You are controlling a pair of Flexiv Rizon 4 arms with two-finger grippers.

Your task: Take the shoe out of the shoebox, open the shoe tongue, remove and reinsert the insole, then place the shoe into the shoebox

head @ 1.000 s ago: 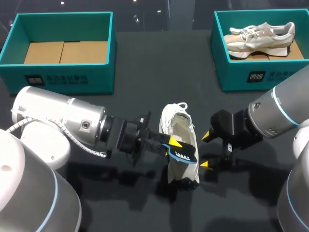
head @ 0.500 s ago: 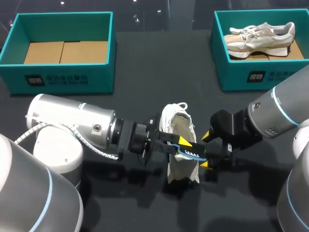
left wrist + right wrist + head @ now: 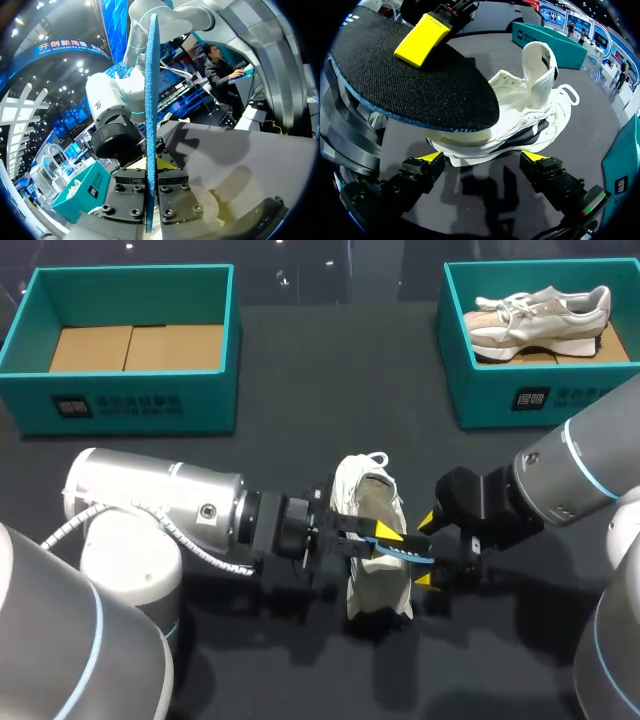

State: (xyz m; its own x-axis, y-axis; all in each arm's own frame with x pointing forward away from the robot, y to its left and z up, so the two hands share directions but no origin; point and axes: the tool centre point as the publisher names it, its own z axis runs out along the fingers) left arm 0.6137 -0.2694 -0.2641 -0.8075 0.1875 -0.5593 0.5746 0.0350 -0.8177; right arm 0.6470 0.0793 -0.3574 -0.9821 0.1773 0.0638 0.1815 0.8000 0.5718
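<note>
**Ana:** Where is the shoe at this moment?

**Ben:** The shoe sits near the middle of the table, running from twelve to six o'clock, outside both boxes. The empty box is at ten o'clock from it. A second box at two o'clock holds a second shoe.

**Ana:** And the insole?

**Ben:** It is out of the shoe. The left arm comes in from nine o'clock, and its jaws are clamped on the insole, one finger on each face. They hold it in the air over the shoe, sticking out toward three o'clock. In the left wrist view it shows edge-on, a thin blue strip pinched between the two fingers.

**Ana:** Why is it held there?

**Ben:** My guess is that it keeps the insole close to the shoe's mouth, so sliding it back in is a short move. The tongue stands pulled up, which leaves that mouth wide open.

**Ana:** What is the right arm doing?

**Ben:** The right arm is at three o'clock of the shoe with its jaws spread, gripping nothing. The shoe lies just ahead of them. (I'd say they are there to steady the shoe, though I can't be sure.)

**Ana:** How far along is the task?

**Ben:** About halfway, I think. The insole has been removed, and putting it back and boxing the shoe remain. The risk I see is the loose shoe sliding when the insole is pushed in.
</note>
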